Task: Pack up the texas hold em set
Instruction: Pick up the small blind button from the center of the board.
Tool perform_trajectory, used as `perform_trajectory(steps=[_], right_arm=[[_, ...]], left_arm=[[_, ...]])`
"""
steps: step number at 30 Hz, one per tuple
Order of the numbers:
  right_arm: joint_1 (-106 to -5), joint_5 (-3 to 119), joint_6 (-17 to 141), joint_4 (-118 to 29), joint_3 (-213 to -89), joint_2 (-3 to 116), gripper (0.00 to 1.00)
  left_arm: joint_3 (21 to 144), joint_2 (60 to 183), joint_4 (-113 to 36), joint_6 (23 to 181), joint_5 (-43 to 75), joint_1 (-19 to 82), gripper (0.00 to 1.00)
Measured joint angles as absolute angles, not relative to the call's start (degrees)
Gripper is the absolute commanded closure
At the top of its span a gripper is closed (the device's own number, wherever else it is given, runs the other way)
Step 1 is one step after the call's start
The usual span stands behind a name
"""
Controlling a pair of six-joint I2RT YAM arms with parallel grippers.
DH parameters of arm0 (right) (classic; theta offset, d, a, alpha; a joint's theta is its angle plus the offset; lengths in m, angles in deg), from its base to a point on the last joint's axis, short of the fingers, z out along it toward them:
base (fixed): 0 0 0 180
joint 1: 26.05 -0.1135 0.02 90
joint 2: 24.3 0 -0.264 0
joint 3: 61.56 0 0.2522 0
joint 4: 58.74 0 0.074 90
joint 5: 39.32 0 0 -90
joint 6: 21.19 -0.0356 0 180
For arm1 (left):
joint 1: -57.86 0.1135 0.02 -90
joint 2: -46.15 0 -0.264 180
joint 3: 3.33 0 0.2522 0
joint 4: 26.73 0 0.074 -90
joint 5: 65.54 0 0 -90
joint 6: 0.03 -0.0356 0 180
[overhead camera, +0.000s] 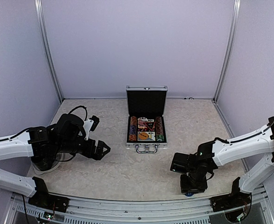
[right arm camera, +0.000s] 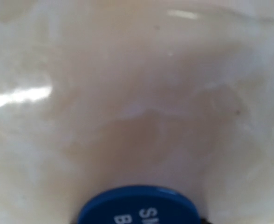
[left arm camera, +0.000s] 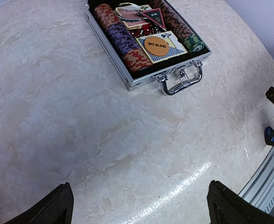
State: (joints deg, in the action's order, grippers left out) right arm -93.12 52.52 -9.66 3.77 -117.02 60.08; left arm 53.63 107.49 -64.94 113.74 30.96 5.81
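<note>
The briefcase (overhead camera: 146, 103) is silver with black lining. Its chip rows (left arm camera: 120, 37) show bands of red-brown, purple and green. The orange button (left arm camera: 156, 45) has dark lettering and the blue button (right arm camera: 139, 205) has white. The tabletop (left arm camera: 81, 140) is cream, marbled.

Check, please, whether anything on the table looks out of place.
Yes: a blue button is in my right gripper's grip on the table near its front edge, on the right side, well apart from the open case, where the orange button sits.
</note>
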Motion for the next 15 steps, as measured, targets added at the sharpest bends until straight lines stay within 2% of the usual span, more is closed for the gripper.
perform_trajectory(steps=[7,15], right_arm=[[-93.01,46.23,-6.49,6.74,-124.6,66.02,0.57],[-89.84,38.16,-0.09,7.94,-139.42,70.61,0.57]], left_arm=[[53.63,107.49,-64.94,113.74,30.98,5.81,0.01],[53.63,107.47,-64.94,113.76,30.96,5.81,0.01]])
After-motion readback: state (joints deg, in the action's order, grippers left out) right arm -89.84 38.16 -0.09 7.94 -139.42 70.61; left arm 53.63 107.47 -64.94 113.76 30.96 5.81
